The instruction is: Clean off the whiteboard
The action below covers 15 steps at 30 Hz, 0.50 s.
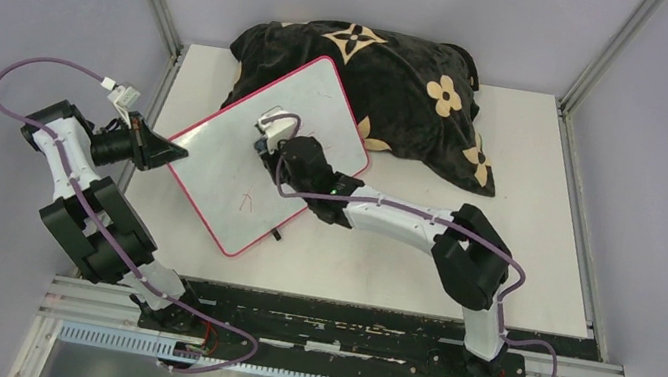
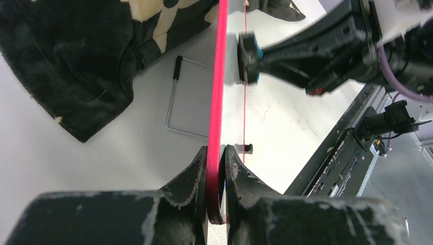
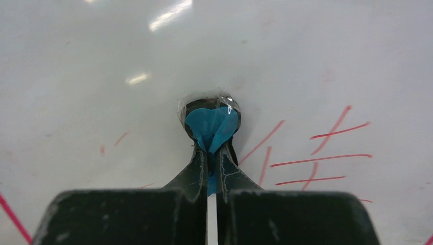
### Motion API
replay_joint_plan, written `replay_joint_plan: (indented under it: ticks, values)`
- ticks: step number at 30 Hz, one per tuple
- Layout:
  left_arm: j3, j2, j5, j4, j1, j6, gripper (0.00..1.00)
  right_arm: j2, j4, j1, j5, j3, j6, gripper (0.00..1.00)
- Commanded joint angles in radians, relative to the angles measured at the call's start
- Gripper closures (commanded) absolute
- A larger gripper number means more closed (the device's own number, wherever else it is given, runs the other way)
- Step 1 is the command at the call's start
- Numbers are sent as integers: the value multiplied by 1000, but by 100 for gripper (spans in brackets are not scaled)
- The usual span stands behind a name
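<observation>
The whiteboard [image 1: 216,170], white with a pink-red rim, lies tilted on the table with its far corner against the cushion. My left gripper [image 1: 176,151] is shut on its left rim [image 2: 217,76], the fingers [image 2: 194,173] clamping the pink edge. My right gripper [image 1: 267,148] is over the board's middle, shut on the blue tab of a small round eraser [image 3: 211,120] that presses on the white surface [image 3: 102,76]. Red handwritten marks [image 3: 316,158] lie just right of the eraser, with fainter streaks [image 3: 121,138] to its left. From the left wrist the eraser [image 2: 248,58] shows touching the board.
A black floral cushion [image 1: 397,87] fills the back of the table behind the board. A thin wire stand [image 2: 178,102] shows under the board. Metal rails [image 1: 337,336] run along the near edge, and grey walls close in both sides.
</observation>
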Motion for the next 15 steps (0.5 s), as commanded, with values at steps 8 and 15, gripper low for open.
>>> replay_joint_plan:
  ticks: [8, 15]
  values:
    - [-8, -16, -137, 50, -3, 142, 97, -24, -13, -94, -12, 57, 57, 99]
    - [-14, -24, -144, 51, -2, 145, 97, 57, -55, 41, -11, 172, 37, 99]
